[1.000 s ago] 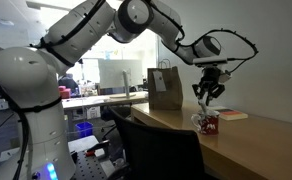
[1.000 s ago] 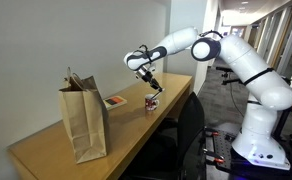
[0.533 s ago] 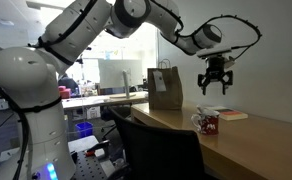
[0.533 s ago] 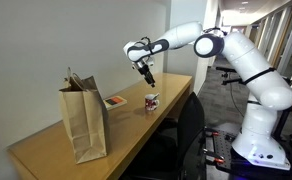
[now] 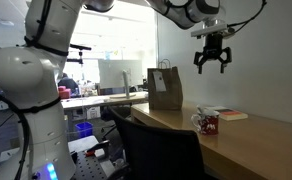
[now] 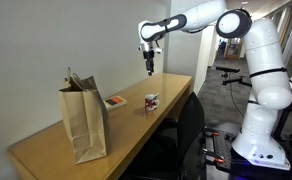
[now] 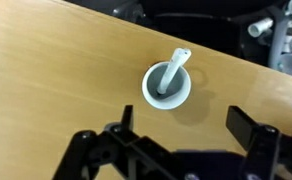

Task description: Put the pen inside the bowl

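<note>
The bowl (image 7: 167, 86) is a small white mug with a red pattern; it stands on the wooden table and shows in both exterior views (image 5: 207, 123) (image 6: 152, 102). The white pen (image 7: 173, 72) stands inside it, leaning on the rim with its top poking out. My gripper (image 7: 180, 128) hangs high above the mug, open and empty, its fingers spread wide. It is also in both exterior views (image 5: 212, 60) (image 6: 150, 67), well clear of the table.
A brown paper bag (image 6: 84, 118) (image 5: 165, 88) stands on the table. A flat red-and-white book (image 5: 230, 114) (image 6: 115, 101) lies near the mug. A dark chair back (image 5: 161, 150) sits at the table's near edge.
My gripper was low over the mug and nearly shut a second ago. It has opened wide and risen well above the table, leaving the pen in the mug.
</note>
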